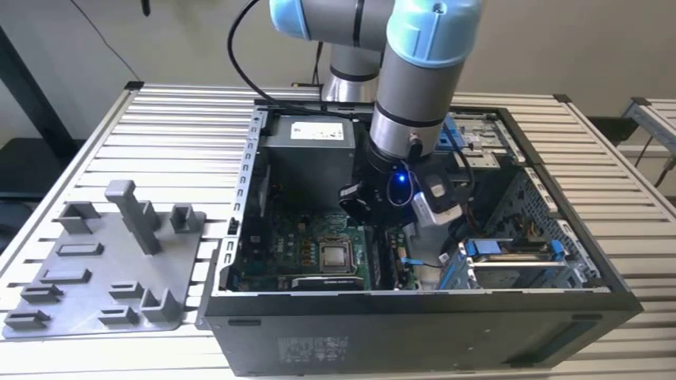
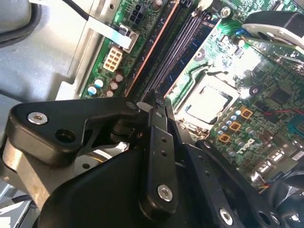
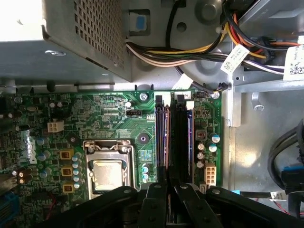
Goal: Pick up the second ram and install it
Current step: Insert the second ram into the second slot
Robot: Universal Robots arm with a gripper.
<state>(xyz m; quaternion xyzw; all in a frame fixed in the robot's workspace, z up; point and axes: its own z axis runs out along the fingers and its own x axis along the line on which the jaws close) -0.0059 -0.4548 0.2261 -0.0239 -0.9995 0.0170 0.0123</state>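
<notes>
A slatted metal surface [image 1: 169, 127] carries an open computer case [image 1: 423, 332] toward its right edge in the exterior view and a grey fixture plate [image 1: 95, 277] near its left edge.

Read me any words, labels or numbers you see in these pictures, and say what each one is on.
None can be read.
White label on the power supply: print too small.
White tags on the cable bundle: print blurred.
Pale patch on the case front: print too faint.
Motherboard markings: too small.
</notes>
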